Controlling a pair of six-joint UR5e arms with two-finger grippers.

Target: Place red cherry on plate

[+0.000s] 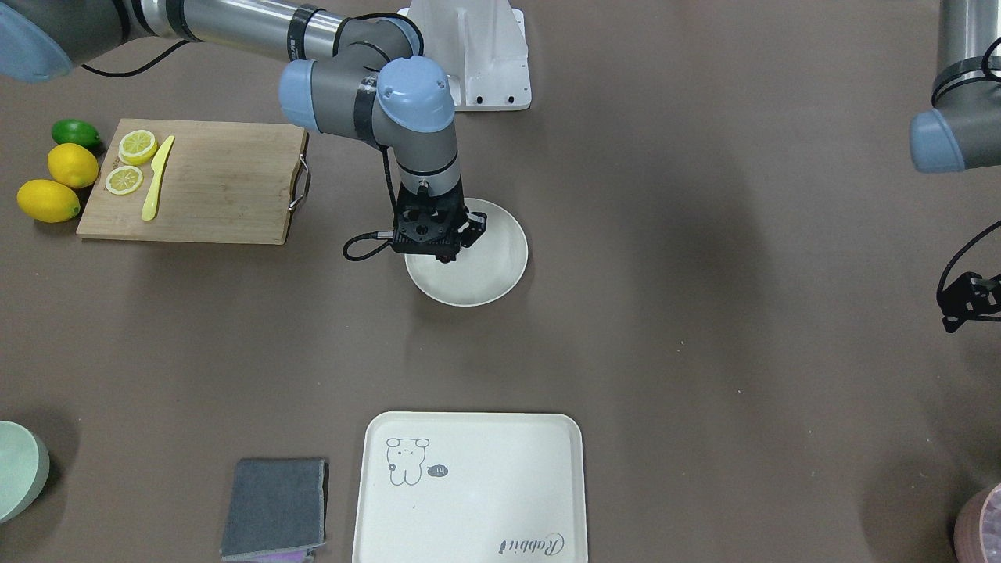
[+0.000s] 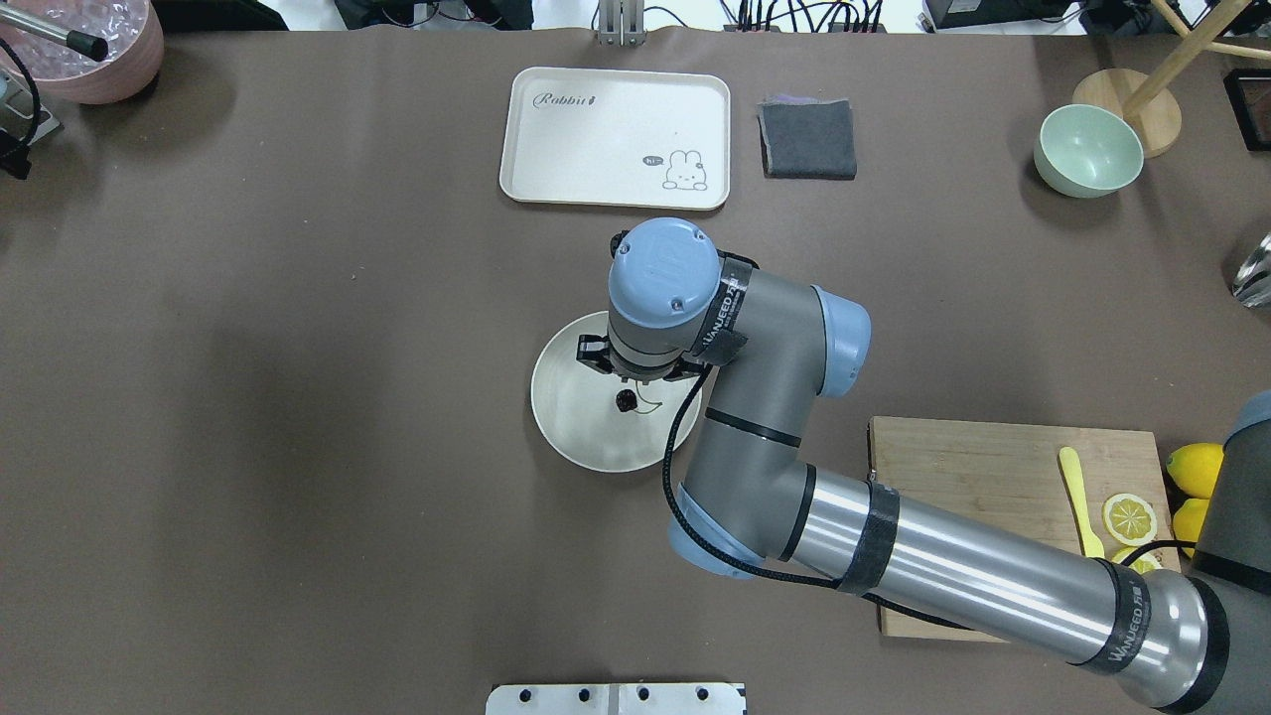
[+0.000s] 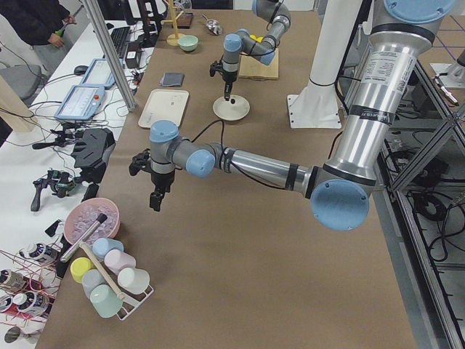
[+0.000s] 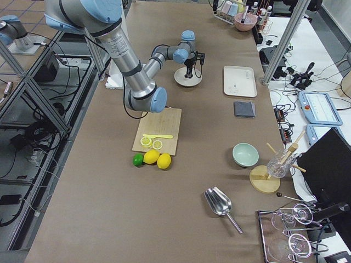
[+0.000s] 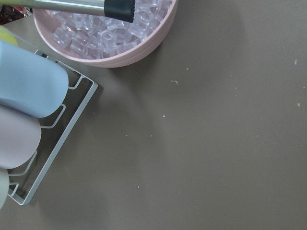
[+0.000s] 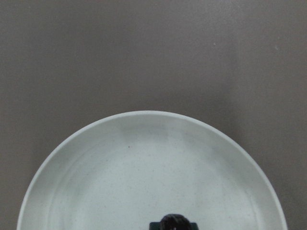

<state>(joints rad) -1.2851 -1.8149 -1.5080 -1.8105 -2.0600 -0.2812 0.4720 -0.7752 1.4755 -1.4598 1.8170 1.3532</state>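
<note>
The round cream plate [image 2: 576,422] sits mid-table, and its far rim fills the right wrist view [image 6: 120,167]. My right gripper [image 2: 626,392] points straight down over the plate, its fingers mostly hidden under the wrist [image 1: 426,231]. The dark red cherry [image 2: 626,400] shows at the gripper's tip just over the plate's floor, its thin stem trailing to one side. In the right wrist view the cherry [image 6: 173,221] is pinched at the bottom edge. My left gripper [image 1: 960,309] hangs far off at the table's end; its jaws are wide open.
A cartoon tray [image 1: 469,485] and a grey cloth [image 1: 275,507] lie across the table. The cutting board [image 1: 211,184] holds lemon slices and a yellow knife, with lemons [image 1: 48,200] beside it. A green bowl [image 2: 1087,149], a pink ice bowl [image 5: 105,38] and a cup rack [image 5: 53,139] stand at the ends.
</note>
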